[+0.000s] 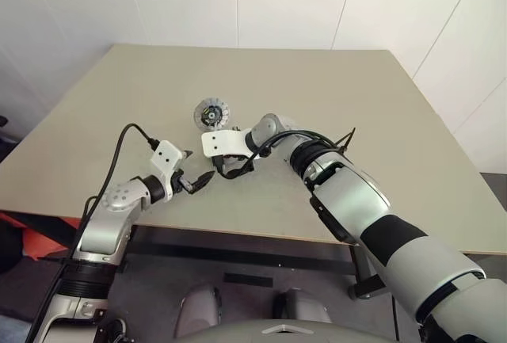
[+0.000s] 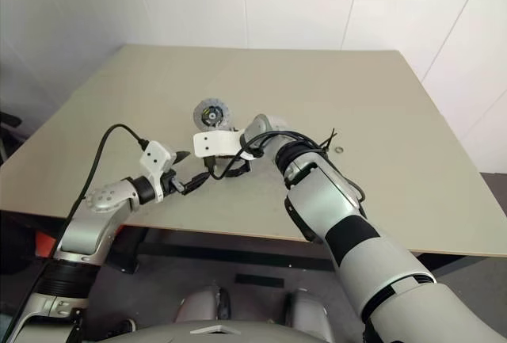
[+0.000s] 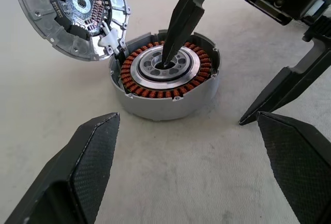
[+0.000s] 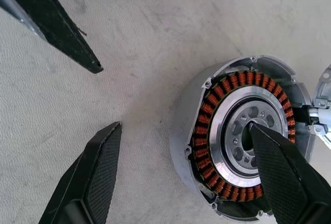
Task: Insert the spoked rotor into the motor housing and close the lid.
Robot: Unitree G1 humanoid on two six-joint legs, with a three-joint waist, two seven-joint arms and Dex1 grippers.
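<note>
You've got a beige table [image 1: 380, 121]. Motor housing [image 3: 165, 79] sits directly on it, lid [image 3: 70, 14] hinged open beside it. Tiny metal ring [image 2: 339, 150] lies well apart, toward the right edge.

The housing [image 3: 164, 81] mouth is blocked by a finger [image 3: 182, 19] of the right gripper [image 3: 217, 87] planted in its centre, the raised lid [image 3: 72, 14] guards one side, while bare table [image 3: 170, 182] lies open before the left gripper [image 1: 196, 182].
</note>
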